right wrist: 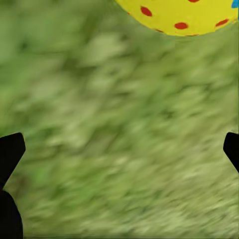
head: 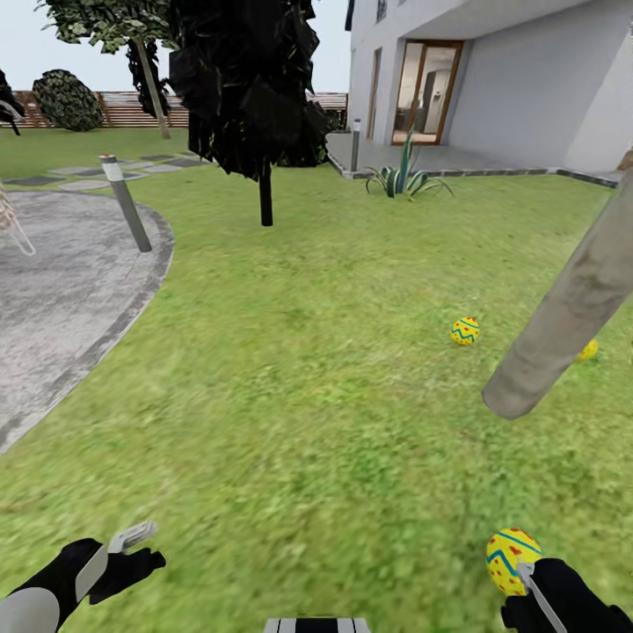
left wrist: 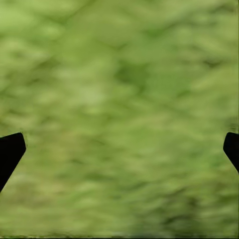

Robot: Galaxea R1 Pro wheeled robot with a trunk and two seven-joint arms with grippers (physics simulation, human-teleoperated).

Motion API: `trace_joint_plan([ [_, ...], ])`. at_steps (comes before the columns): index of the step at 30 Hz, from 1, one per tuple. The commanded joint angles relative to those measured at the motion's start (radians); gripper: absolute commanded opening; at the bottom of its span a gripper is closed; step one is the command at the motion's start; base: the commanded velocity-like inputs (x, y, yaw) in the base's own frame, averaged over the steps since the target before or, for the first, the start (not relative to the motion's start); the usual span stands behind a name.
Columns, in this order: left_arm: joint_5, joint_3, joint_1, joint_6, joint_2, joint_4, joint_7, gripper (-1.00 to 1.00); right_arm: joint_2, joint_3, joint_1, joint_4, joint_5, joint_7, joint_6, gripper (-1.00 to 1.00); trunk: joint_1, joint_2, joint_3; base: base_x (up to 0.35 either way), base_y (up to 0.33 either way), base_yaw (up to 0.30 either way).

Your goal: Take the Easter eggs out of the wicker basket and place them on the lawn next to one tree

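Observation:
Three yellow patterned Easter eggs show on the lawn [head: 290, 387]. One egg [head: 465, 331] lies left of the pale tree trunk [head: 571, 316]. A second egg [head: 587, 350] peeks out from behind that trunk. The third egg [head: 511, 557] [right wrist: 181, 15] sits right at the tip of my right gripper [head: 527, 580] [right wrist: 119, 149], whose fingers stand wide open with only grass between them. My left gripper [head: 132, 547] [left wrist: 119, 149] hangs open over bare grass. The wicker basket is partly in view at the far left edge.
A grey paved patio [head: 61, 281] curves along the left with a short bollard lamp [head: 125, 202] at its edge. A near-black tree [head: 264, 176] stands ahead, with a spiky plant [head: 404, 176] and the white house [head: 519, 79] behind it.

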Motion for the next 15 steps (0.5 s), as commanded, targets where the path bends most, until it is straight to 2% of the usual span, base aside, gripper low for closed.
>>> trace_joint_plan([
  [1,0.008,0.001,0.000,0.007,0.000,-0.001,0.001,1.00,0.000,-0.006,0.000,-0.002,0.011,0.009,0.004,1.00,-0.001,0.000,0.003,-0.344,0.002,0.000],
  [15,0.008,0.001,0.000,0.007,-0.001,-0.001,0.002,1.00,0.007,-0.005,0.000,0.000,0.011,0.009,0.003,1.00,-0.008,0.003,0.057,-0.345,0.000,0.000],
])
